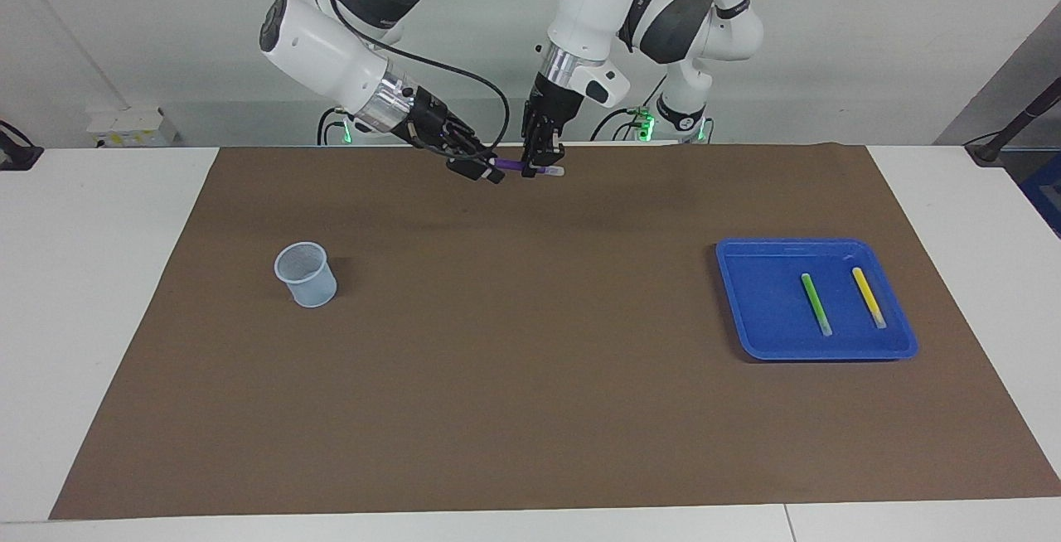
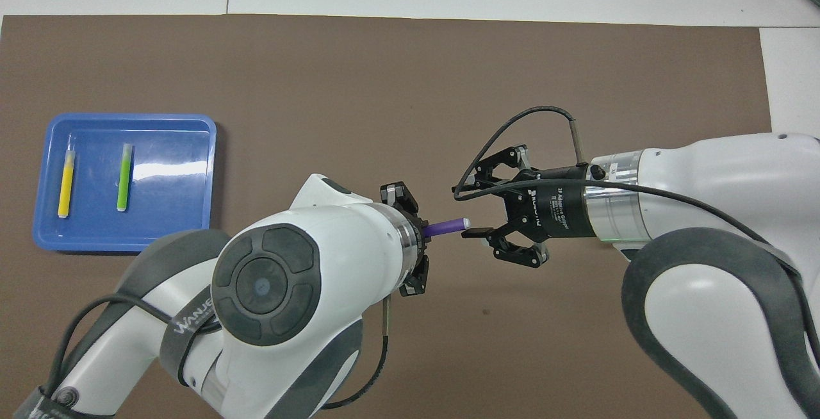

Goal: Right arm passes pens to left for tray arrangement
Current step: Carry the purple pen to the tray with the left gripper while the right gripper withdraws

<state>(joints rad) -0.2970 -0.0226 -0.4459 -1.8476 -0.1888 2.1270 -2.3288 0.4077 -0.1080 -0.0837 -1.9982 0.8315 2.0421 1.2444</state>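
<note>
Overhead view, left gripper (image 1: 540,162) clamps purple pen (image 2: 446,227)

A robotics lab is indicated. 2 white arms (image 1: 331,53) are mounted at a white table (image 1: 108,277) covered by a brown mat (image 1: 530,360). Bare pale walls, cables (image 1: 464,78) and green status lights (image 1: 646,121) are seen, with nothing domestic.

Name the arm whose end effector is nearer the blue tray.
Left. The left end effector, holding the purple pen, hangs over mid-mat on the blue tray's side; the right end effector is open beside it, toward the mesh cup.
</note>
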